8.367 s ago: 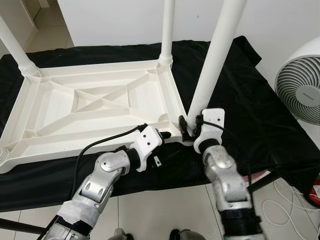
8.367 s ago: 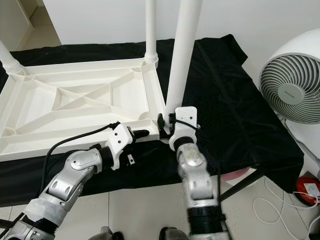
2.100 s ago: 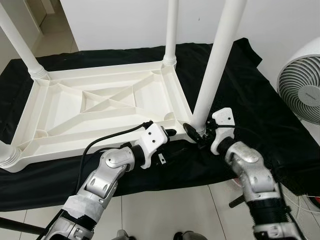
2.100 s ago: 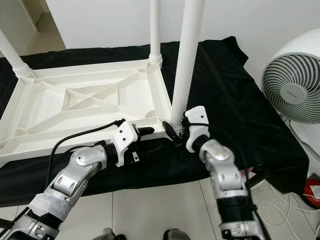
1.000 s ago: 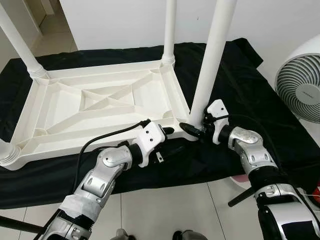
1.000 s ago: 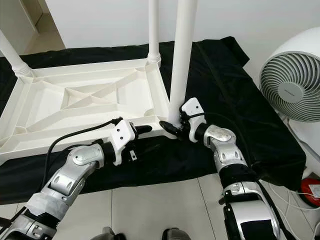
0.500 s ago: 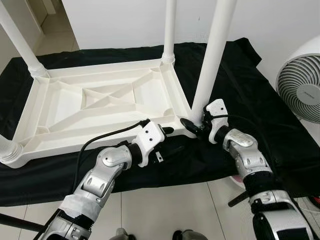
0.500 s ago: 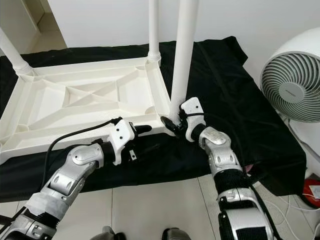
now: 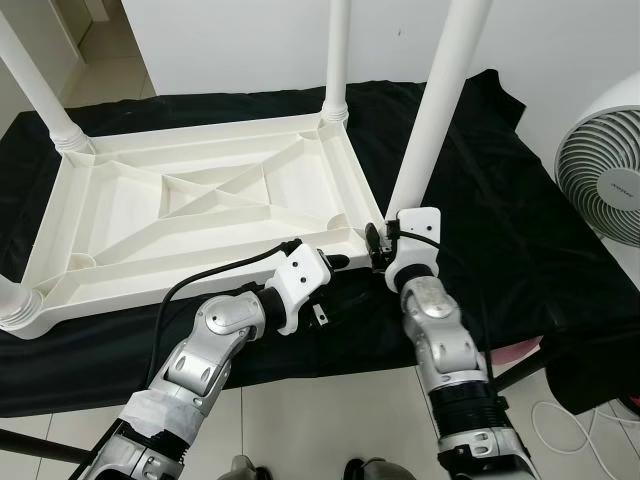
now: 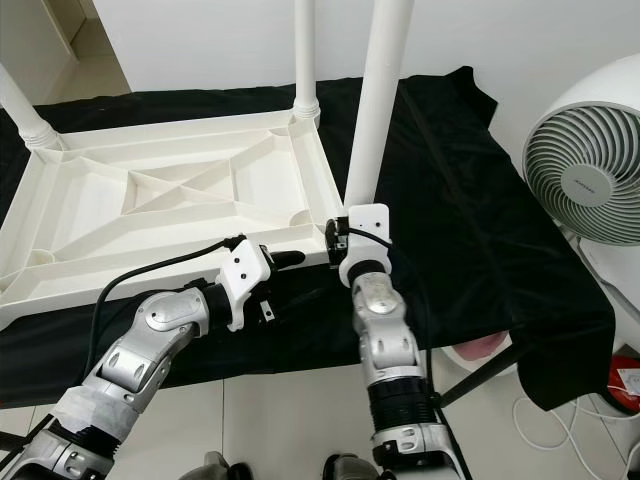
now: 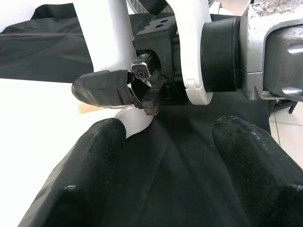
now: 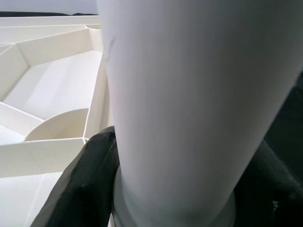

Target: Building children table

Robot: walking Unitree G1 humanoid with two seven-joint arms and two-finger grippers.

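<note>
Right gripper (image 9: 378,252) has swung back in front of the leg (image 9: 432,115), its fingers clamped round the base at the near corner of the upturned tabletop (image 9: 200,215), likely another tightening turn. Left gripper (image 9: 335,262), fingers spread and holding nothing, steadies the rim beside it.

Bright even indoor light, soft shadows, sharp head views, blurry wrist close-ups

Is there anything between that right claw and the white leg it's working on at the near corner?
Nothing visible is. The right gripper has its black fingers around the base of the white leg, right where it meets the corner of the upside-down tabletop. The left gripper sits open beside that corner.
</note>
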